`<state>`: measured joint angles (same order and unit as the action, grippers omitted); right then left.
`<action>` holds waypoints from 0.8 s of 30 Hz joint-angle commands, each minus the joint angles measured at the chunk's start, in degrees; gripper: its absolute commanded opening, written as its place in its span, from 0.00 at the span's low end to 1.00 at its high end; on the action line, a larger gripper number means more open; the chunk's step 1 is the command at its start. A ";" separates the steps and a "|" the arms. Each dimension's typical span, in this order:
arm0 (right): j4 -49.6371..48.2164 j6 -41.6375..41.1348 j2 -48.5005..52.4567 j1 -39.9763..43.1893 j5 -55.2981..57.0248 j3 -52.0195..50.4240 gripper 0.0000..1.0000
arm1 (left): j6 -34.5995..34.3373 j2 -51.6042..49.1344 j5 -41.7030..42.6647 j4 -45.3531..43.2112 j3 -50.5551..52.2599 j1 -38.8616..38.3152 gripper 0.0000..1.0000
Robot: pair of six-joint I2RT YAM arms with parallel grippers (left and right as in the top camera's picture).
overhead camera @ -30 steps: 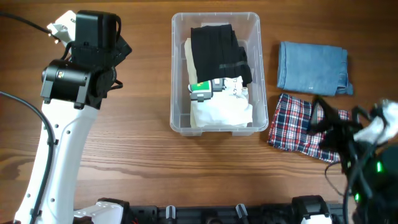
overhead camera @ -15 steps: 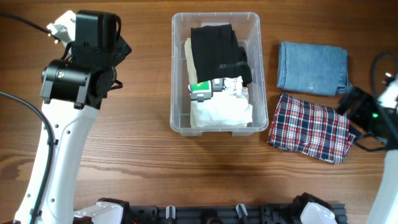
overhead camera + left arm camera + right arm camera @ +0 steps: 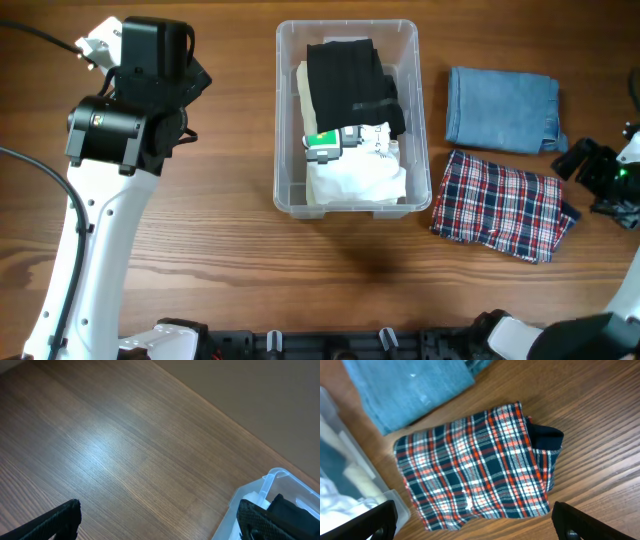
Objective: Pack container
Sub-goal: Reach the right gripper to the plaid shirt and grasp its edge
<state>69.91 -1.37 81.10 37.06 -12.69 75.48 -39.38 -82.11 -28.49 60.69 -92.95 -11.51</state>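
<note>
The container (image 3: 285,120) sits mid-table (image 3: 200,260), already holding a black garment (image 3: 345,75) over white cloth (image 3: 355,180), with a small green-tagged item (image 3: 322,146) between them (I cannot make out what it is). Folded denim (image 3: 500,108) lies right of the container's far half. A plaid cloth (image 3: 498,205) lies just beside its near right corner. The right arm (image 3: 604,172) hangs past the plaid on the side away from the container, its jaws spread wide and empty. The left arm (image 3: 125,120) waits well left of the container, jaws likewise apart with nothing between them. Fetching the plaid looks like the step in hand. To do it well, I would pinch through every layer near the dark hem (image 3: 546,439) so the fold holds. The plaid should then be lifted clear of the container's rim before crossing and laid flat on the white cloth. Much is hidden: the contents cover the container's base, each wrist view catches only part of the container, the overhead frame cuts off the right arm, and the plaid's layers cannot be counted.
</note>
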 commanded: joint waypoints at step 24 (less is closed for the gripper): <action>-33.51 -4.81 3.93 8.76 -4.39 -30.16 1.00 | -0.11 0.57 -0.96 0.02 -0.09 0.22 1.00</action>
<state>38.74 -4.69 84.79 45.82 -14.98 46.87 -39.38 -82.11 -28.49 60.69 -92.95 -11.51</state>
